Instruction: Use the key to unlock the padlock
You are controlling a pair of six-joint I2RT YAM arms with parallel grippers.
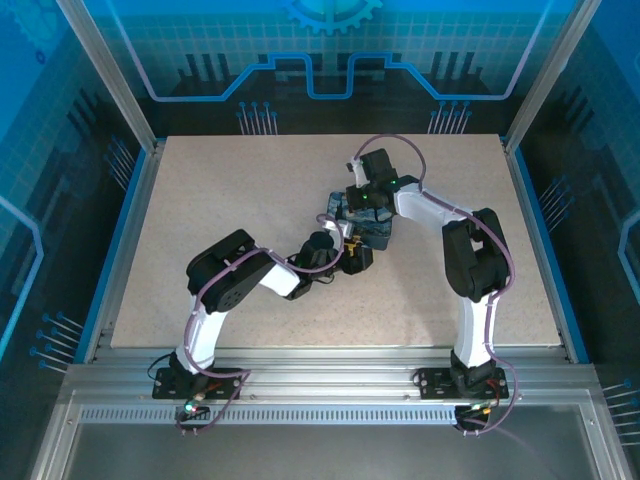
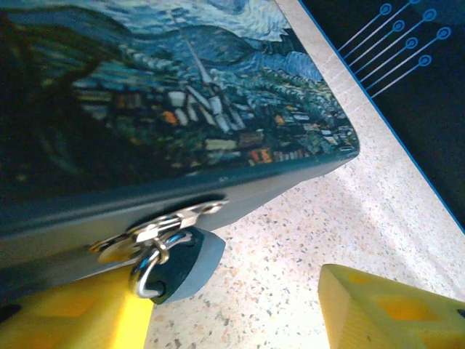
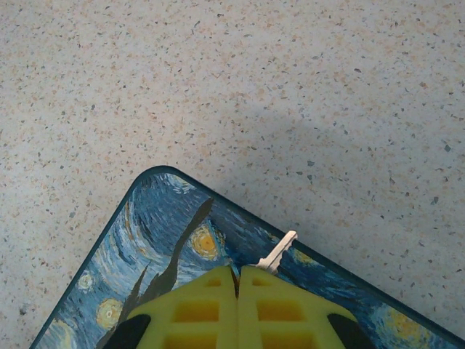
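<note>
**Station status: surface, enclosure and tool positions**

1. Surface. I see a pale speckled counter (image 1: 200, 200) with a matte, stone-like finish. It lies flat inside a blue-edged border. A metal rail (image 1: 320, 385) runs along the near edge and carries both arm bases.

2. Enclosure. Blue wall panels (image 1: 320, 60) printed with circuit lines and a gear motif close in the far side and both flanks. Silver frame posts (image 1: 105, 70) stand at the far corners.

3. Tin. A dark-blue tin (image 1: 365, 225) with a swirling night-sky picture on its lid rests near the middle of the counter. Both arms reach in to it.

4. Padlock. In the left wrist view the padlock (image 2: 178, 262) hangs by its silver shackle from the hasp (image 2: 171, 222) on the tin's front wall, its bluish body just above the counter.

5. Left end effector (image 2: 236, 305). Its yellow fingers (image 2: 392, 313) stand well apart. One finger sits right beside the padlock; I cannot tell whether they touch. The other is off to the side over bare counter.

6. Right end effector (image 3: 238, 280). Its fingers are pressed together and clamped on the key (image 3: 279, 251), whose pale blade sticks out past the fingertips. It hangs over a rounded corner of the tin's lid.
</note>
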